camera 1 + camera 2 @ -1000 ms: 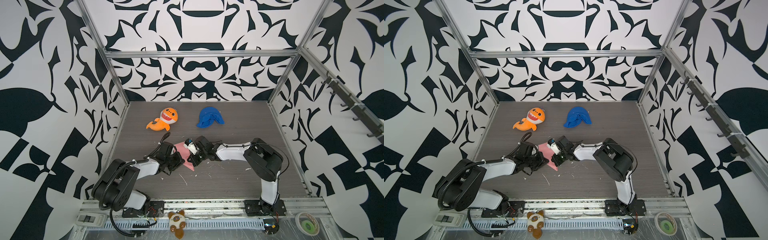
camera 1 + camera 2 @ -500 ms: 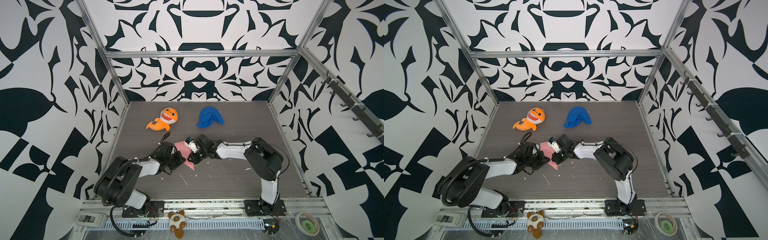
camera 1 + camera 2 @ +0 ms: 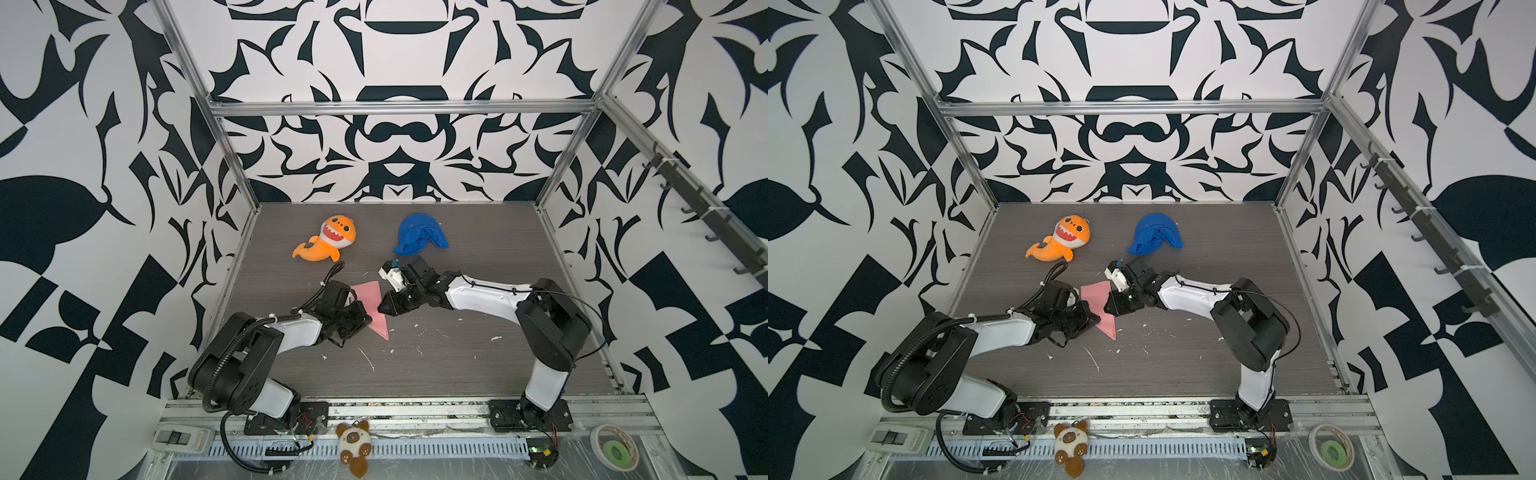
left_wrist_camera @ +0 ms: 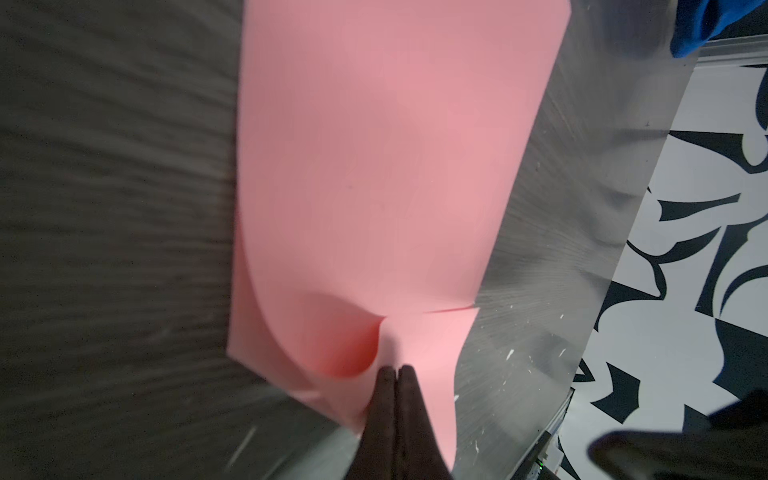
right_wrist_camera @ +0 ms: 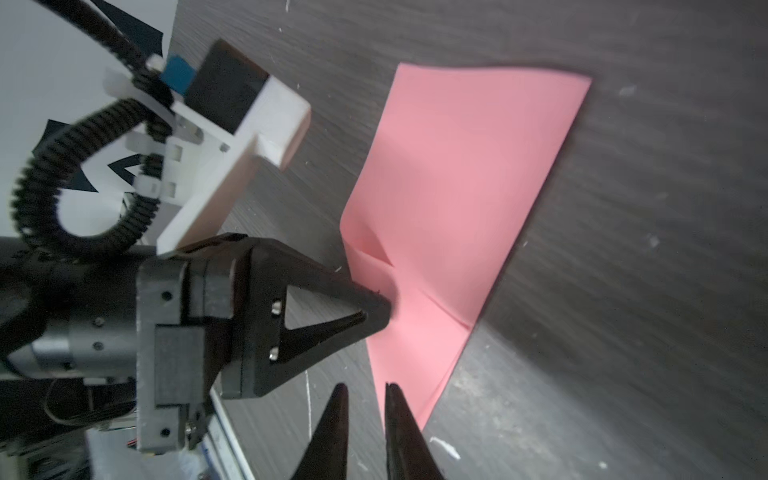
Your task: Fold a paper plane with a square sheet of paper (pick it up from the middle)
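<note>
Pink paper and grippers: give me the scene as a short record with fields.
pink paper: folded to a narrow pointed shape, on the table between the grippers
left gripper: shut on a lifted flap of the paper
right gripper: slightly open, holding nothing, beside the paper's edge
behind: orange shark plush, blue cloth

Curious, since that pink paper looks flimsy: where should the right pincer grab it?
Probably the free long edge of the pink paper near its pointed end, coming from the robot's right: it lies flat there, and the left pincer pinches the opposite edge.
</note>
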{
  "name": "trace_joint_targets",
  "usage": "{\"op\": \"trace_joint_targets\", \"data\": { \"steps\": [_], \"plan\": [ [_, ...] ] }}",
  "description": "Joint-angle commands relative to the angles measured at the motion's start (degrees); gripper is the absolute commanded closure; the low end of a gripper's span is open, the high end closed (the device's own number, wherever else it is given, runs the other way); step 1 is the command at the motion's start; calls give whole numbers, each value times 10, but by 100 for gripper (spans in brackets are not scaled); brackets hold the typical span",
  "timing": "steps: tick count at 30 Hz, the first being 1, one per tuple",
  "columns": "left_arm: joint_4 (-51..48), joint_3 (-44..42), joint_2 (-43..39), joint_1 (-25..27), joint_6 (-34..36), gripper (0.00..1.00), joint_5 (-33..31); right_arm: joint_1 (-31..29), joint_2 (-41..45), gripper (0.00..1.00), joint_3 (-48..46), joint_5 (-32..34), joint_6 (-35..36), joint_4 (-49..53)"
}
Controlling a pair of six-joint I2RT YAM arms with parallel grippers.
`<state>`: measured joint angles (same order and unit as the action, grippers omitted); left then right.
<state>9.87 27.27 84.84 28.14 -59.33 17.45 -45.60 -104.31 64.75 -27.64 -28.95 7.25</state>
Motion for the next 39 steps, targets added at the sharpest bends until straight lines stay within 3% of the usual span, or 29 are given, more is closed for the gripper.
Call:
{"op": "trace_joint_targets", "data": {
  "steps": [1, 7, 14, 39],
  "plan": [
    [-101, -7, 16, -2, -8, 99, -59, -10, -12, 85, 5, -54, -39, 11],
    [-103, -5, 25, -1, -14, 99, -63, -17, -42, 93, 21, -83, -41, 14],
    [-107, -5, 31, -2, -18, 99, -69, -23, -73, 94, 48, -95, -34, 32],
    [-125, 2, 41, -2, -18, 99, -77, -22, -96, 95, 57, -38, -2, 104]
  ]
}}
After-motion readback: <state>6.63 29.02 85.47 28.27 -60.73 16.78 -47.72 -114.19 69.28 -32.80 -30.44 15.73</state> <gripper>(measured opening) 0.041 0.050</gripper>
